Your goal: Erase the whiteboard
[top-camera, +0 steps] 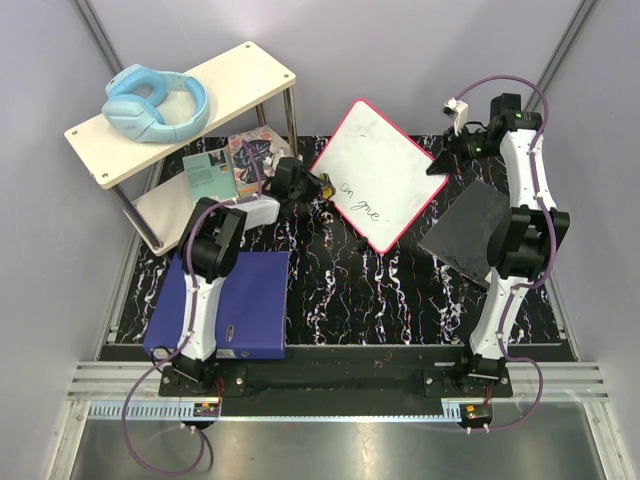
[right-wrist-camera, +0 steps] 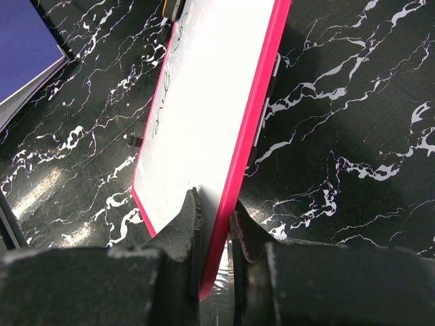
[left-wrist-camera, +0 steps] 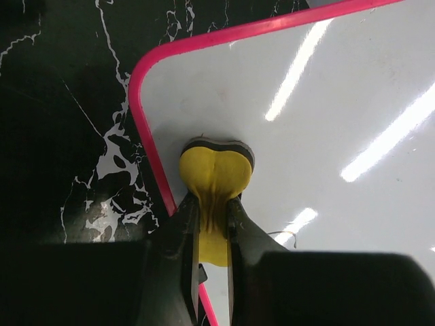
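Whiteboard (top-camera: 385,160): is held tilted as a diamond over the black marbled table (top-camera: 340,290), at the middle of its far half; white face up, thin pink frame, rounded corners.
Handwriting (top-camera: 360,200): a few dark words on the whiteboard, in the part toward its near corner; the far part of the face looks bare.
Left claw (left-wrist-camera: 214,204): at the whiteboard's left corner, jaws narrow and pinched on a yellow eraser.
Eraser (left-wrist-camera: 216,170): yellow body with a dark pad at its tip; the tip sits on the white face just inside the pink frame at the rounded left corner.
Right claw (right-wrist-camera: 216,210): at the whiteboard's right corner, jaws narrow and clamped on the edge, one finger on the white face and the other behind the pink frame.
Cloth (top-camera: 468,232): dark grey square, just beside the whiteboard's near-right edge and partly under the right arm.
Binder (top-camera: 240,300): blue-purple, flat on the table, left of the whiteboard and nearer than it, well apart.
Shelf (top-camera: 240,75): pale, two tiers on metal legs, left of the whiteboard and beyond it.
Headphones (top-camera: 155,105): light blue, on the shelf's top tier, well apart from the whiteboard.
Booklets (top-camera: 215,170): a teal one and a pictured one on the shelf's lower tier, left of the whiteboard.
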{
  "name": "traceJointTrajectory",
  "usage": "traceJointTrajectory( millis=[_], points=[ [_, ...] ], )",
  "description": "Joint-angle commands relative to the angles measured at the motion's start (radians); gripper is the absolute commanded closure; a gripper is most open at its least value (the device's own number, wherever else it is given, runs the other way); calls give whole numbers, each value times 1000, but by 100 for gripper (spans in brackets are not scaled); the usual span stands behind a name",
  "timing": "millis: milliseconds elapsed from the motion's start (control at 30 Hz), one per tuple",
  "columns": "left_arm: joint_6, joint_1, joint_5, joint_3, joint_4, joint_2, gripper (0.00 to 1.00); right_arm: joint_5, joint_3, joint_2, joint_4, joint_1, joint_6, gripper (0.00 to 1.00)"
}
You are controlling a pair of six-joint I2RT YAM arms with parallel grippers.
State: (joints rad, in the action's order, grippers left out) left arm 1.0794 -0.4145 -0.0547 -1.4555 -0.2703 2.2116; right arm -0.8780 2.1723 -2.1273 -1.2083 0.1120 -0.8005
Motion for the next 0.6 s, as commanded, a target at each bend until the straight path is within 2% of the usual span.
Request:
traceJointTrajectory(
  millis=[0, 133, 267, 367, 433, 567],
  points=[
    [11, 16, -31, -72, -70, 56, 100, -4, -55, -10, -425, -86, -166, 100],
    [-41, 20, -59, -169, -99, 86, 100, -4, -60, -11, -425, -86, -166, 100],
    [-126, 19, -160, -259, -87, 128, 100, -7, -55, -11, -425, -87, -164, 100],
    [-229, 2, -221, -312, -11, 140, 100, -10, -46, -13, -425, -89, -158, 100],
    [-301, -24, -227, -334, 103, 132, 100, -13, -40, -16, -425, -89, -157, 100],
    [-494, -70, -156, -318, 304, 86, 100, -18, -32, -22, -425, -90, -154, 100]
  ],
)
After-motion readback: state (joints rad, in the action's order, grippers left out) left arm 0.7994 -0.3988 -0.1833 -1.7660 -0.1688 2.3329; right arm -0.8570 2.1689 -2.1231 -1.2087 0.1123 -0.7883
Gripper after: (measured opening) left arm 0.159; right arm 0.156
